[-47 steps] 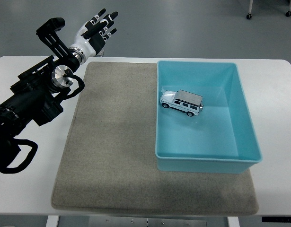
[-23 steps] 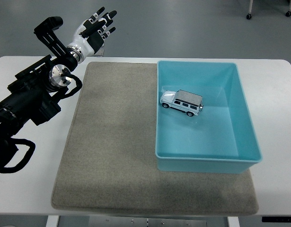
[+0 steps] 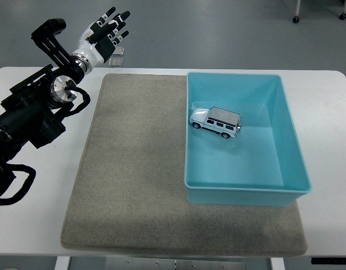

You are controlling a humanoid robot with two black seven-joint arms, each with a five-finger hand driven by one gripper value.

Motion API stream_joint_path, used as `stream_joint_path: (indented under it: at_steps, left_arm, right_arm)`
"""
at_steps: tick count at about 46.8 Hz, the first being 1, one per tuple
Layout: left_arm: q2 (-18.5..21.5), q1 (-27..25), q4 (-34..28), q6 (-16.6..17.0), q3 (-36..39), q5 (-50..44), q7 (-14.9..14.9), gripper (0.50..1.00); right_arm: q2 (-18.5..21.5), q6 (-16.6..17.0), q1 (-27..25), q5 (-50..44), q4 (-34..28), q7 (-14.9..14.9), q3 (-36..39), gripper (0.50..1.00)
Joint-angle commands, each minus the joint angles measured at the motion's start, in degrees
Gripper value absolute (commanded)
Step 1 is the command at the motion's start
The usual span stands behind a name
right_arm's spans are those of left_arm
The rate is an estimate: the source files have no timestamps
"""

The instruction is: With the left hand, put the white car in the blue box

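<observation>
A white toy car (image 3: 216,122) sits on its wheels inside the blue box (image 3: 285,140), in the far-left part of the box's floor. My left hand (image 3: 105,31) is raised beyond the table's far left corner, well away from the box, with its fingers spread and nothing in them. The black left arm (image 3: 32,112) stretches along the table's left side. The right arm does not show.
A grey mat (image 3: 133,169) covers the middle of the white table (image 3: 330,95), and the box rests on its right part. A small clear object (image 3: 115,59) lies at the table's far edge near my left hand.
My left hand and arm have drifted further left and slightly back, away from the box. The car and the box have not moved.
</observation>
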Motion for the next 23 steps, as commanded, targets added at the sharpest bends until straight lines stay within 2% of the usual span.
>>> stream_joint_path:
  at_steps: [1, 15, 23]
  left_arm:
    - [-0.2, -0.1, -0.1, 0.0, 0.0, 0.1, -0.2, 1.000]
    - [-0.1, -0.2, 0.0, 0.6, 0.0, 0.1, -1.6, 1.000]
    - [0.0, -0.1, 0.1, 0.8, 0.0, 0.2, -1.6, 1.000]
  right_arm:
    - [0.0, 0.0, 0.0, 0.1, 0.0, 0.0, 0.0, 0.936]
    - [0.0, 0.6, 1.9, -0.4, 0.6, 0.2, 0.0, 0.936]
    - [0.0, 0.0, 4.8, 0.3, 0.6, 0.1, 0.3, 0.936]
